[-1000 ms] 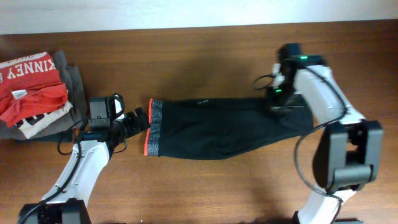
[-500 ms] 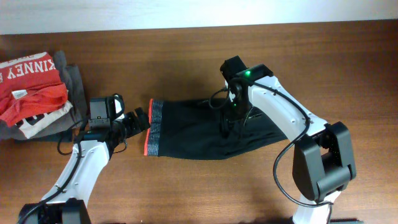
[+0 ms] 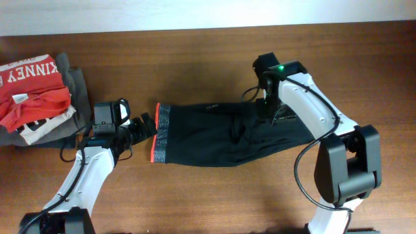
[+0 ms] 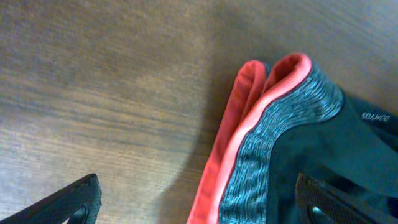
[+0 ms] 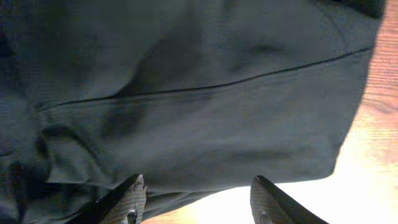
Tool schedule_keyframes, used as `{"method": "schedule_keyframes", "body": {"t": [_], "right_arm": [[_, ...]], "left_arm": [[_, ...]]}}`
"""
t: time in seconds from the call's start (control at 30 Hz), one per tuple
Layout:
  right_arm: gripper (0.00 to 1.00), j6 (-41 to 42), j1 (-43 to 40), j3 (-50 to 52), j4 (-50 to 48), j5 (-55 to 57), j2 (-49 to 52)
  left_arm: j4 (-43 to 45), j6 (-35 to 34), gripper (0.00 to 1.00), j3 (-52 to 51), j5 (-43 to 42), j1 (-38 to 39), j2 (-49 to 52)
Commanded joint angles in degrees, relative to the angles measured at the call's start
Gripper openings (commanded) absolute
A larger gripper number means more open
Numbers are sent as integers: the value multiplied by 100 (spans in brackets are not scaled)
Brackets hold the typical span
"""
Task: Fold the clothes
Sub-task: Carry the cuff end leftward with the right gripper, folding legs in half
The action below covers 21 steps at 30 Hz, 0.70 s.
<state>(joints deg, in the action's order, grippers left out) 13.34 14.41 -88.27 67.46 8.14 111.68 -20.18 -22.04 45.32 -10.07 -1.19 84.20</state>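
The clothes, black pants (image 3: 214,133), lie flat across the middle of the table, with the grey waistband (image 3: 162,130) and its red-orange trim at the left. A small bunched crease sits on the cloth near the middle. My left gripper (image 3: 144,123) is open just left of the waistband. In the left wrist view the waistband (image 4: 273,143) lies between the wide-apart fingers of the left gripper (image 4: 202,208). My right gripper (image 3: 268,109) hovers over the upper right part of the pants. In the right wrist view it (image 5: 199,205) stands open above black cloth (image 5: 186,93), holding nothing.
A red T-shirt with white lettering (image 3: 29,97) lies on folded grey garments (image 3: 77,88) at the far left. Bare wood table (image 3: 214,195) runs in front of the pants, and the wall edge runs along the back.
My right gripper, shut at the pants' right end a second ago, swung left over the middle, opened, and has moved back to the right. A crease is now on the cloth. The left arm stayed still.
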Motion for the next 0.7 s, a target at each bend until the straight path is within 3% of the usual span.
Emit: {"method": "schedule_keyframes", "body": {"t": [0.0,0.3,0.43,0.57,0.67], "right_arm": [[59,70,-232,9,74,157,-136],[59,48,-575,9,284,160,-136],[59,48,-581,9,282,160,-136],[60,46,-581,9,282,160,-136],[60,46,-581,9,284,160,-133]], "left_arm": [[-120,120,99,-48,28,-28,-63],[-140,374,99,-48,-800,140,741],[-243,372,99,-48,-1537,140,1161],[-629,369,99,-46,-2452,118,1187],[-1307,149,99,-46,-2540,15,1187]]}}
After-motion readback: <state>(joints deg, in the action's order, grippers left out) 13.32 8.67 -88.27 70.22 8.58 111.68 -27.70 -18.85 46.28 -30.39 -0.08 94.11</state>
